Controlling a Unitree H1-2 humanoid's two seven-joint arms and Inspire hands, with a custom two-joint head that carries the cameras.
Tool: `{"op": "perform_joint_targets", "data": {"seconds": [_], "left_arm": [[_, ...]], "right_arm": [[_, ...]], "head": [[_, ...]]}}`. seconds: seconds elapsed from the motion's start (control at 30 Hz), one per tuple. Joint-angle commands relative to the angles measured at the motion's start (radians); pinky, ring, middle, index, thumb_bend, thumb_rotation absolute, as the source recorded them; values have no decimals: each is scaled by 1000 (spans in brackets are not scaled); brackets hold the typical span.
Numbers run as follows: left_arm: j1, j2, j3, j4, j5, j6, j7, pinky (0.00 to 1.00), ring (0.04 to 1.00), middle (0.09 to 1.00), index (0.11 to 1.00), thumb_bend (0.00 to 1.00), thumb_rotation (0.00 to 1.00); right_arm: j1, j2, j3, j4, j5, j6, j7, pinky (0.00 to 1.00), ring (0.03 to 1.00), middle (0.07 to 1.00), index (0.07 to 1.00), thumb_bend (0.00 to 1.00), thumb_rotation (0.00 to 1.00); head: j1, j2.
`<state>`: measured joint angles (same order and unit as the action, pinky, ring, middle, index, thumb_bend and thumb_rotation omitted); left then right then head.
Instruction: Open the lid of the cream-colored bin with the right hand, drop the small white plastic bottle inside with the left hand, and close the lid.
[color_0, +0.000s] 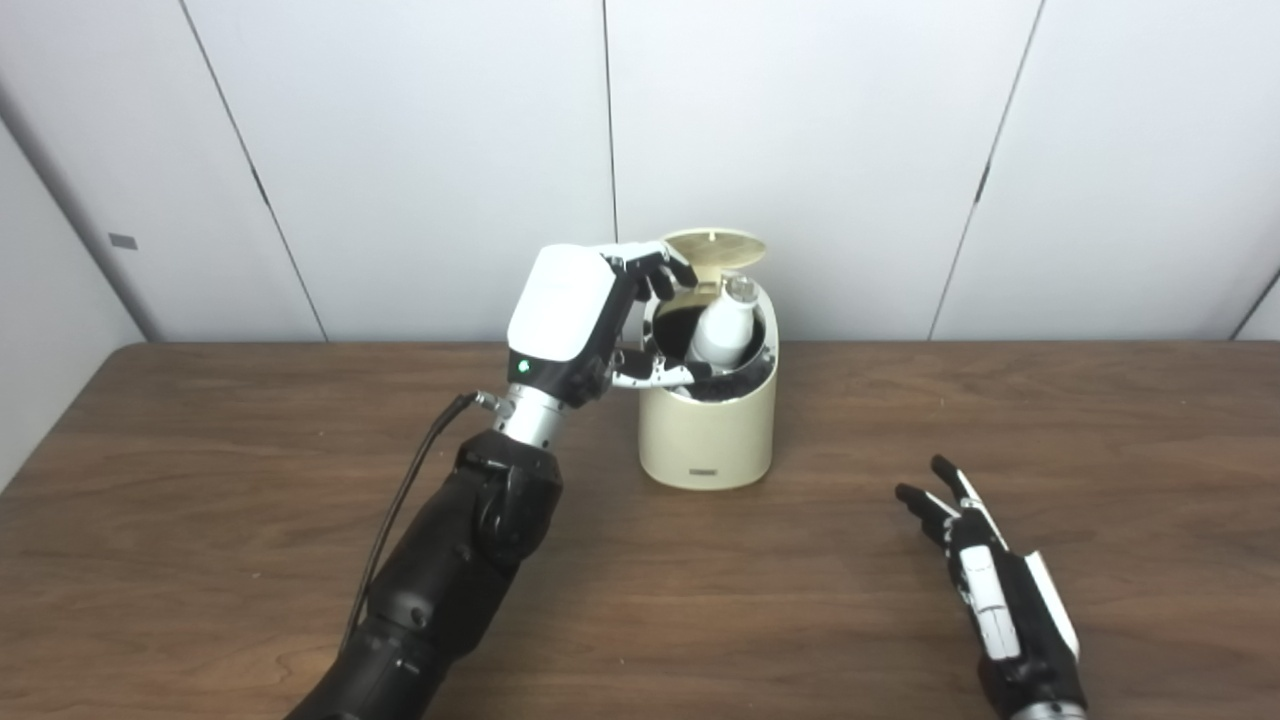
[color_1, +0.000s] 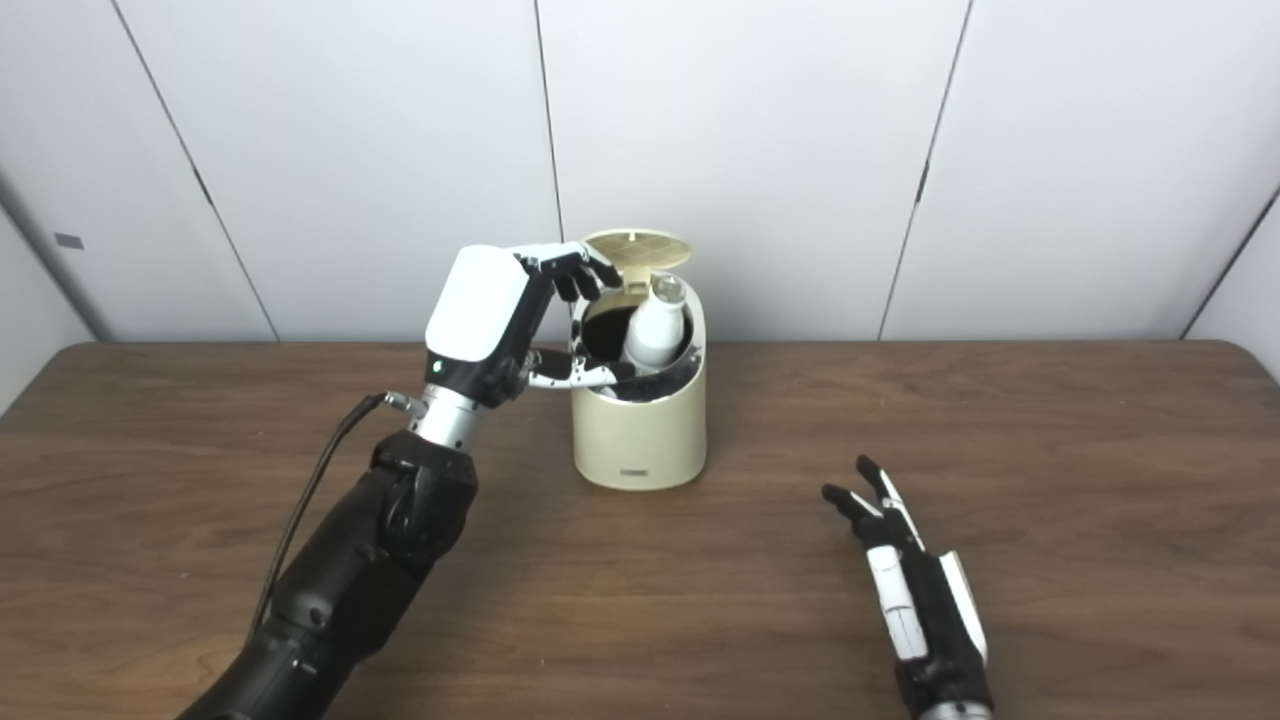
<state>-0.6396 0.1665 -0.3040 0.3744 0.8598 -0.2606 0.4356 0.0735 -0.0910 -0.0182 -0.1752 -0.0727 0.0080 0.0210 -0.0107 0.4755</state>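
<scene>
**Bin station: both hands, open bin, bottle at the mouth**

Right hand (color_0: 985, 570): nearest the camera, at about 5 o'clock on the wooden table (color_0: 200, 480). Lies low over the tabletop, fingers stretched out and spread, pointing toward 11 o'clock. Holds nothing. Well apart from the bin.

Left hand (color_0: 585, 315): raised at the 9 o'clock side of the bin, back of the hand toward the camera. Upper fingers (color_0: 660, 270) curl over the bin's mouth; the thumb reaches along the front rim. Fingers are apart, and no grasp on the bottle can be made out.

Small white plastic bottle (color_0: 722, 330): inside the mouth of the bin, tilted, neck end up toward 12 o'clock, lower end down in the dark liner. Just beside the left fingertips.

Cream-colored bin (color_0: 710, 430): upright, centre of the table.

Lid (color_0: 715, 248): hinged up at the bin's 12 o'clock edge, underside facing forward.

Background: pale wall panels (color_0: 800, 150).
</scene>
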Motion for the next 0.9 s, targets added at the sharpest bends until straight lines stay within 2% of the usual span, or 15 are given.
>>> {"op": "perform_joint_targets", "data": {"seconds": [0.0, 0.2, 0.3, 0.43, 0.47, 0.5, 0.53, 0.57, 0.67, 0.77, 0.87], "left_arm": [[-45, 13, 2, -14, 7, -17, 33, 434, 468, 503, 566, 1000, 107], [-39, 13, 8, -31, 1, -20, 39, 441, 478, 501, 560, 1000, 111], [-14, 16, 24, -90, -13, -27, 44, 416, 444, 466, 543, 1000, 120], [51, -3, 78, -218, -136, -30, -16, 381, 417, 452, 540, 981, 66], [68, -7, 92, -250, -164, -28, -30, 374, 415, 453, 538, 941, 33], [79, -10, 101, -269, -181, -26, -39, 357, 405, 430, 532, 734, 17], [93, -8, 112, -293, -189, -26, -45, 345, 399, 415, 528, 606, 6], [106, -4, 121, -313, -192, -28, -51, 329, 386, 409, 524, 562, 3], [139, 0, 152, -358, -205, -21, -66, 301, 372, 428, 524, 511, 0], [176, -5, 186, -398, -224, 2, -81, 256, 351, 450, 529, 497, 0], [229, -17, 216, -424, -234, 19, -83, 280, 369, 468, 515, 499, 0]], "right_arm": [[-16, 0, 3, -25, 1, -11, 1, 934, 905, 836, 930, 649, 1000], [-16, 0, 1, -27, 18, -9, 8, 946, 912, 841, 930, 654, 1000], [-14, 0, 1, -26, 13, -12, 2, 951, 904, 837, 928, 651, 1000], [-16, -3, -1, -22, 15, -18, 3, 942, 896, 835, 930, 641, 1000], [-17, -3, -3, -20, 22, -17, 5, 950, 897, 834, 927, 645, 1000], [-18, -2, -4, -18, 28, -17, 6, 946, 896, 838, 927, 649, 1000], [-20, -3, -5, -15, 32, -19, 7, 944, 896, 841, 926, 652, 1000], [-22, -3, -6, -11, 35, -20, 8, 929, 894, 846, 925, 655, 1000], [-28, -2, -9, -2, 45, -24, 7, 904, 892, 860, 922, 668, 1000], [-34, -2, -13, 10, 52, -34, 5, 920, 898, 867, 920, 679, 996], [-40, -6, -15, 14, 62, -44, 9, 915, 907, 875, 924, 667, 998]], "head": [[-1, 1], [5, 4], [3, 8], [7, 10], [9, 10], [10, 10], [12, 8], [15, 9], [16, 8], [19, 7], [19, 8]]}}
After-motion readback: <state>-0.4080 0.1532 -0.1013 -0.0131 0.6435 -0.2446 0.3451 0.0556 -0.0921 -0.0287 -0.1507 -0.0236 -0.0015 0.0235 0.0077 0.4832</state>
